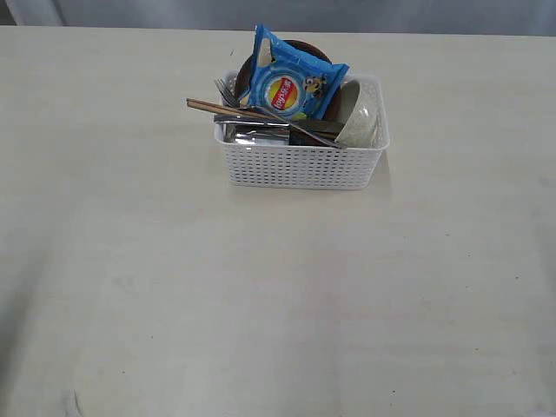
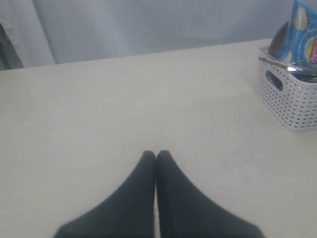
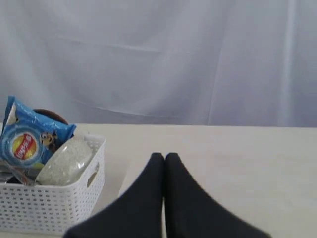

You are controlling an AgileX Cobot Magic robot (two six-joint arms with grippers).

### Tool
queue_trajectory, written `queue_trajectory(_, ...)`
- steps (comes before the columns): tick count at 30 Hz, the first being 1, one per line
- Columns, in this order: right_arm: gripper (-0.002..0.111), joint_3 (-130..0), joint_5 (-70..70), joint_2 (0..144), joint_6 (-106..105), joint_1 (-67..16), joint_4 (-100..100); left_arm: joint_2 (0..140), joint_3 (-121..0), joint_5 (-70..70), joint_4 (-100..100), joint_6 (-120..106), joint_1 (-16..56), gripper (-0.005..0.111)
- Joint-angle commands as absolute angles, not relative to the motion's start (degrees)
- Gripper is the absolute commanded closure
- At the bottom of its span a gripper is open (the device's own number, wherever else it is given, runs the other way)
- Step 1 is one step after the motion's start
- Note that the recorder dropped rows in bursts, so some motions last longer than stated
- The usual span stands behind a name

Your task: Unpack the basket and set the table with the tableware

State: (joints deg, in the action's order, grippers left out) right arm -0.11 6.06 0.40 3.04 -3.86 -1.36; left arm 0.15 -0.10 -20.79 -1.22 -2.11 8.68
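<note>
- Left fingers: pressed together, holding nothing, over bare counter, well short of the basket.
- Basket, left end: chopsticks overhang its left rim and lie crosswise over the load. A fork has its tines up just behind them. Risk: lifting one drags the other, and a loose stick rolls off onto the counter.
- Basket, middle: the chip bag stands on top, covering most of the brown plate at the basket's back. Risk: reaching for the plate crushes the bag or tips it out.
- Basket, right end: the cream bowl is tilted on its side against the right wall. Risk: a rim pinch slips on the smooth curve, or the bowl snags the wall and the light basket slides or lifts with it.
- Right fingers: clenched, empty, off the basket's right end, not touching it.
- Nothing unpacked yet.
</note>
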Motion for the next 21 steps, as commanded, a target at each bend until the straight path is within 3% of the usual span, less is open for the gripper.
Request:
queue_trajectory(1, 0.109, 0.00, 1.30, 0.00, 3.20, -4.12, -1.53, 0.00, 0.00, -20.61, -1.48, -1.92, 8.60, 0.107)
queue_trajectory(21, 0.109, 0.00, -6.28, 0.00, 3.67, -4.12, -1.53, 0.00, 0.00, -20.61, -1.48, -1.92, 8.60, 0.107)
